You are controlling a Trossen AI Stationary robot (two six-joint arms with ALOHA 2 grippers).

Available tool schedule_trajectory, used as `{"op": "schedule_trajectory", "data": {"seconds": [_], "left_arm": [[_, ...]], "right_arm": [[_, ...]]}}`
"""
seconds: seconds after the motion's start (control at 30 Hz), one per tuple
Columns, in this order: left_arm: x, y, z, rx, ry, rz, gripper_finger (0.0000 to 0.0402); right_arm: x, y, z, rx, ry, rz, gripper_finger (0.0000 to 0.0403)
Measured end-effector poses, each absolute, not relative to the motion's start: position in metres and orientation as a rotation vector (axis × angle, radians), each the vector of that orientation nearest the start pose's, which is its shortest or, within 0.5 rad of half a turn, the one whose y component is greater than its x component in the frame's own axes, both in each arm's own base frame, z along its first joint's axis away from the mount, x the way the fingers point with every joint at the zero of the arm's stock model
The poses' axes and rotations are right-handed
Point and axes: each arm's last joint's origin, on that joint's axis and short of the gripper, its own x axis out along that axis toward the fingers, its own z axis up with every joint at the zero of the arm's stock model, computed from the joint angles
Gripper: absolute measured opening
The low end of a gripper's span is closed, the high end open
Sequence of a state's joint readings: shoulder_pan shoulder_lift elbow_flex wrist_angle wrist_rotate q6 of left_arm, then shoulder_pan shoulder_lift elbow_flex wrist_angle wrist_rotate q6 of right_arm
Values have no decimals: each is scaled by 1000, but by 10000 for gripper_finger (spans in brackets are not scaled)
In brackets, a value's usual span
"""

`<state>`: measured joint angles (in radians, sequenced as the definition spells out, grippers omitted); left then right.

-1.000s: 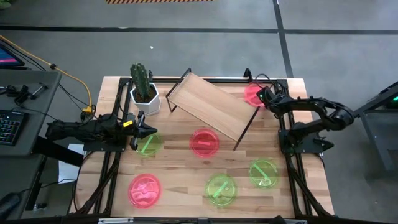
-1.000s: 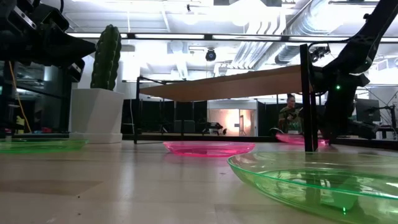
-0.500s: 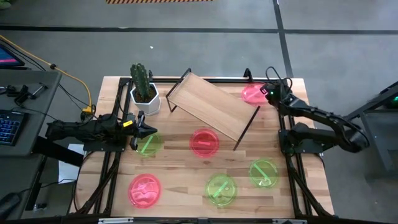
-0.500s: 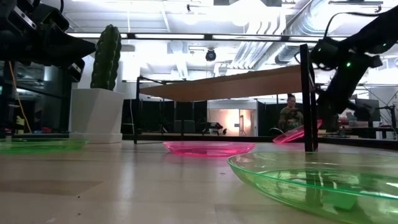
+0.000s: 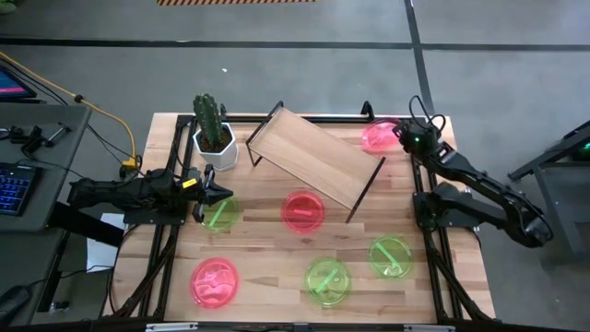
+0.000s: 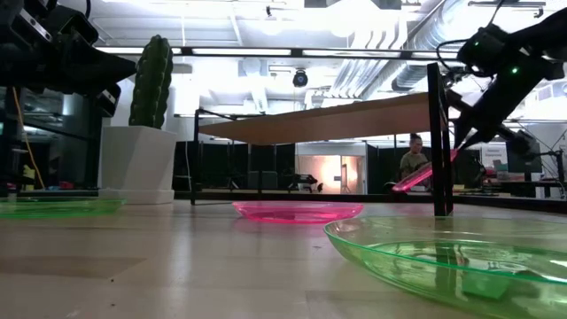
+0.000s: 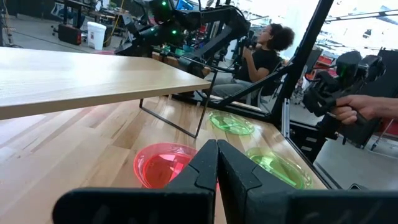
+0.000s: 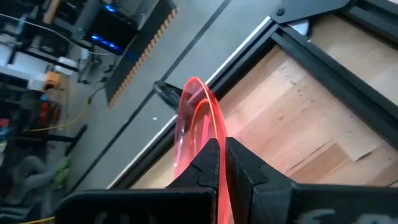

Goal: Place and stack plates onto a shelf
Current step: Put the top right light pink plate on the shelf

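Within the last second the right end effector (image 5: 400, 136) had raised the neon pink translucent plastic plate (image 5: 376, 137) off the wooden surface (image 5: 267, 267) at its far right corner, tipping it steeply on edge beside the light wood shelf with black metal legs (image 5: 309, 157). That probably began its transfer onto the shelf. Its fingers (image 8: 214, 163) were pressed onto the plate's rim. The left end effector (image 5: 219, 194), fingers pressed together and empty, waited over a neon green plate (image 5: 221, 216) near the left edge.
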<state>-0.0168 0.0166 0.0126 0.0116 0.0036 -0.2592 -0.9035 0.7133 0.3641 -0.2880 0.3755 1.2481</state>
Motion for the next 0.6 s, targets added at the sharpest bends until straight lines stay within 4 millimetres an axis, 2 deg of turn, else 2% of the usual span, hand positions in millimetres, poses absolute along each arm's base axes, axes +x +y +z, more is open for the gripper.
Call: {"op": "schedule_trajectory", "data": {"seconds": [0.4, 0.6], "left_arm": [[98, -2, 168, -259, -4, -21, 1], [98, -2, 168, -259, -5, -21, 1]], "right_arm": [[75, -111, 211, 1182, -341, -1396, 0], [75, -111, 226, 1160, -485, -1270, 0]]}}
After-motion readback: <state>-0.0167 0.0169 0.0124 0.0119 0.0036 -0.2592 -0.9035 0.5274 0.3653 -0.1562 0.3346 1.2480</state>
